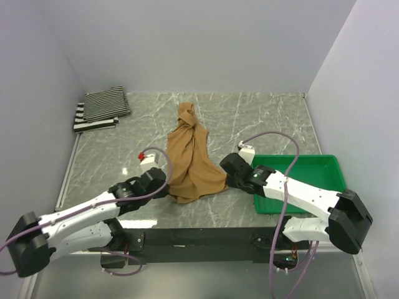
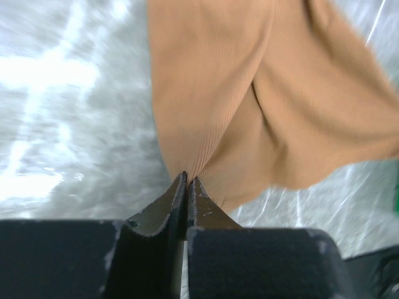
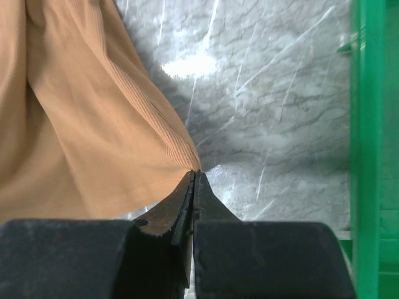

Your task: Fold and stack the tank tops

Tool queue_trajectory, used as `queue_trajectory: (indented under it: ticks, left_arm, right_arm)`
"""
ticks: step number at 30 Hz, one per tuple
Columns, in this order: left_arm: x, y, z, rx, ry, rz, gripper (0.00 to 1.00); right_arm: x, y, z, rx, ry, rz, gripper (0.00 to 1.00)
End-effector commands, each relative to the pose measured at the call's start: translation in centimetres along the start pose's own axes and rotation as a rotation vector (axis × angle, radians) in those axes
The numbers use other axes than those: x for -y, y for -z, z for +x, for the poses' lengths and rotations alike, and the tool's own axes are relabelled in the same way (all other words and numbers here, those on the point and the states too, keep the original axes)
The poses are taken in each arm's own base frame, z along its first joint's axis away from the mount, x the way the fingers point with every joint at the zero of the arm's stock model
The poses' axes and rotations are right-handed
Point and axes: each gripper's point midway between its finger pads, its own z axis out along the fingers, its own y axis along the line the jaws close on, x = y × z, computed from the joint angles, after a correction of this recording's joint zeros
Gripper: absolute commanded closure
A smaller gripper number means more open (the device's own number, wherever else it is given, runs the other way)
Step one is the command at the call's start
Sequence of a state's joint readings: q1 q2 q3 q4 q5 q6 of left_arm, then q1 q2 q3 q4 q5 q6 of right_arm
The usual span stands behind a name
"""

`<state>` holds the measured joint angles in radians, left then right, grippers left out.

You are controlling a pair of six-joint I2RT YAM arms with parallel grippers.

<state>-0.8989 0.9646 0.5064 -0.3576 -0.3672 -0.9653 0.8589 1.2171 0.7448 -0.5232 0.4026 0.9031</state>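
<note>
- The tan-brown ribbed cloth tank top (image 1: 190,159) lies bunched in the middle of the grey marbled worktop (image 1: 262,118). Its long axis runs from the near edge toward the far edge, with the narrow twisted end far and the wide hem end near, between your two arms.
- Left gripper (image 2: 187,179): fingers pressed together, with a pinch of the tan top's near-left hem corner caught at the tips.
- Right gripper (image 3: 195,174): fingers likewise closed, biting the near-right hem corner.
- Relation to work from: most of the garment lies ahead of both sets of fingertips, toward the far edge. Each arm has the corner on its own side, and neither is clearly nearer.
- The hem between your two grips looks slack and gathered. My judgement is that you draw the corners apart across the axis first, then lay the body flat.
- The folded thin-pinstriped cloth top (image 1: 107,103) sits on the folded wide black-and-white striped cloth top (image 1: 87,123) at the far left corner, well apart from the tan top.
- The green plastic tray (image 1: 299,159) sits at the near right corner, just beside your right arm. Mind it when you spread.
- Both grips are thin bites, so a corner may slip.
</note>
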Motion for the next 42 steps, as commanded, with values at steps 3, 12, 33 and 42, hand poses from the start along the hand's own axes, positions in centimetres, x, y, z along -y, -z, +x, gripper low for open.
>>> queue_trajectory:
  ticks: [3, 12, 33, 42]
  left_arm:
    - [-2.2, 2.0, -5.1, 0.174, 0.104, -0.061, 0.92]
    - [-2.5, 4.4, -12.2, 0.284, 0.123, -0.079, 0.78]
    - [-4.6, 0.2, -5.7, 0.073, 0.209, -0.018, 0.63]
    - [-4.8, -1.6, -2.8, -0.009, 0.281, 0.081, 0.47]
  right_arm:
    - [0.1, 0.8, -2.1, 0.056, -0.034, -0.030, 1.00]
    - [0.1, 2.0, -4.6, 0.094, -0.060, -0.048, 1.00]
    - [4.7, -0.8, -5.4, 0.072, -0.119, 0.059, 1.00]
    - [5.2, -1.1, -5.4, 0.066, -0.116, 0.065, 1.00]
